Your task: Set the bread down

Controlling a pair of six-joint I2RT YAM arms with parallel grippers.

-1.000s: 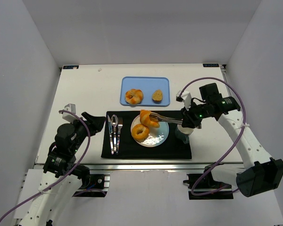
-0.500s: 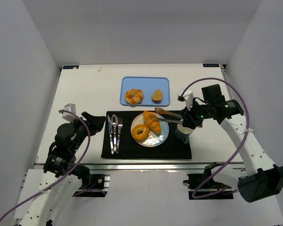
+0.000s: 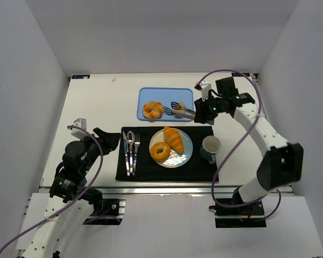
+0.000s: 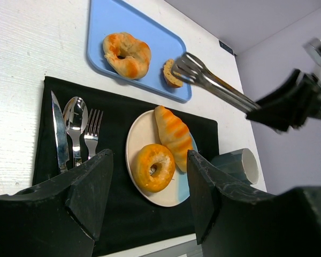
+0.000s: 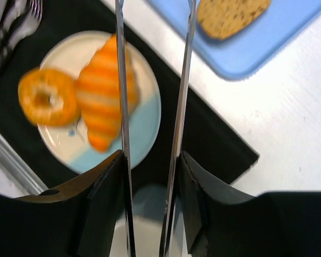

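A striped croissant (image 3: 174, 140) and a ring-shaped bun (image 3: 160, 151) lie on the white-and-blue plate (image 3: 186, 154). A knotted roll (image 3: 153, 110) and a small brown bread slice (image 5: 230, 16) lie on the blue tray (image 3: 151, 94). My right gripper (image 3: 203, 112) holds metal tongs (image 3: 183, 111). The tong tips are spread, empty and over the slice on the tray. In the right wrist view the tong arms (image 5: 184, 80) run up from my right gripper (image 5: 150, 209). My left gripper (image 4: 150, 203) is open and empty, low at the left, pointing at the plate (image 4: 136, 144).
A black mat (image 3: 151, 172) holds the plate and a knife, spoon and fork (image 3: 131, 150) at its left. A grey-blue mug (image 3: 210, 146) stands at the mat's right edge, right of the plate. White walls enclose the table.
The tongs let the croissant go onto the plate beside the ring bun. My right arm then swung the empty tongs over to the blue tray. The left arm has not moved.
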